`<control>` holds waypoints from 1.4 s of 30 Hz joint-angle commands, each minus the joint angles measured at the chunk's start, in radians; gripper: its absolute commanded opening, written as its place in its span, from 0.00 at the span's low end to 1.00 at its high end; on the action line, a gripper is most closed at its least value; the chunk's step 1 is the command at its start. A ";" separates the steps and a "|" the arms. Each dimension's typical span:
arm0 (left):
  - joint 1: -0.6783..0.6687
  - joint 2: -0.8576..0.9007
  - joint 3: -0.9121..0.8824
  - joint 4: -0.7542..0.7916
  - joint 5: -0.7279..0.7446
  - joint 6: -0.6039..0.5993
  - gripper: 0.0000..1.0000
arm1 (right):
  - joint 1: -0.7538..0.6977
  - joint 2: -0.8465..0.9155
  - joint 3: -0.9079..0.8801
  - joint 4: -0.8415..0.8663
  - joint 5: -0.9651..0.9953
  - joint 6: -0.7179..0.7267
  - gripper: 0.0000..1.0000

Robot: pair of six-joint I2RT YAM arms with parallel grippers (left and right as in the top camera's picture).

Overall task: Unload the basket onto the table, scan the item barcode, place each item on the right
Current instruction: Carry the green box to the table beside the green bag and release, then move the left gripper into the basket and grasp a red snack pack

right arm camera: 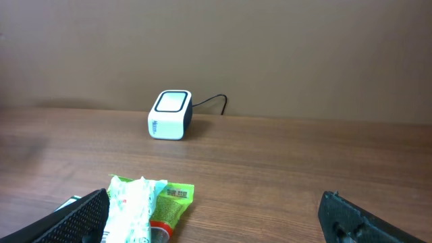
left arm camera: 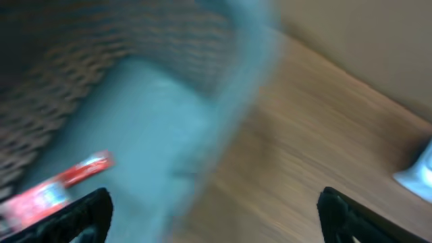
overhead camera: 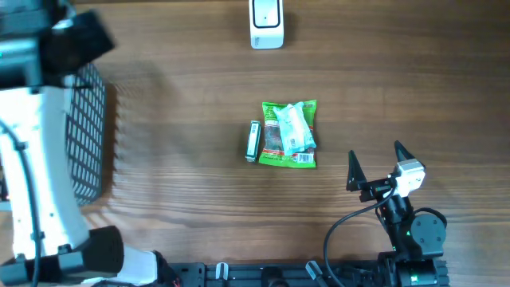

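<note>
Wood-grain desk (overhead camera: pixel 199 191) carries the 3 things I judge are waiting: the green packet (overhead camera: pixel 289 134) lies flat near the middle, with a pale packet on top of it and a small bar (overhead camera: pixel 253 141) just beside it on my left. The white scanner (overhead camera: pixel 267 24) stands well apart at the far edge. My left claw (left arm camera: pixel 216 219) hangs over the basket (overhead camera: pixel 88 135), fingers spread wide with nothing between them. My right claw (right arm camera: pixel 216 219) is fully open and empty too, low behind the packet and facing the scanner. I judge this as the gap between items, with a fresh pick-up due. The next move calls for closing on the packet by an edge and turning its code toward the scanner window. My left wrist view is badly smeared: I make out weave, a pale blue shape and a red-labelled pack (left arm camera: pixel 57 185), but not what they are. From overhead that claw is a blur. A pale label on the packet's end may be the barcode, though it is too small to be sure.
</note>
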 commanded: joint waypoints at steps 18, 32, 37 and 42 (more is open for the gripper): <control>0.566 0.014 -0.346 -0.028 -0.058 -0.898 1.00 | -0.005 -0.006 -0.001 0.003 0.005 -0.011 1.00; 0.566 0.021 -0.731 0.401 -0.104 -0.958 1.00 | -0.005 -0.006 -0.001 0.003 0.005 -0.012 1.00; 0.566 0.080 -0.766 0.470 -0.104 -0.956 1.00 | -0.005 -0.006 -0.001 0.003 0.005 -0.011 1.00; 0.567 0.153 -0.766 0.494 -0.106 -0.946 1.00 | -0.005 -0.006 -0.001 0.003 0.005 -0.011 1.00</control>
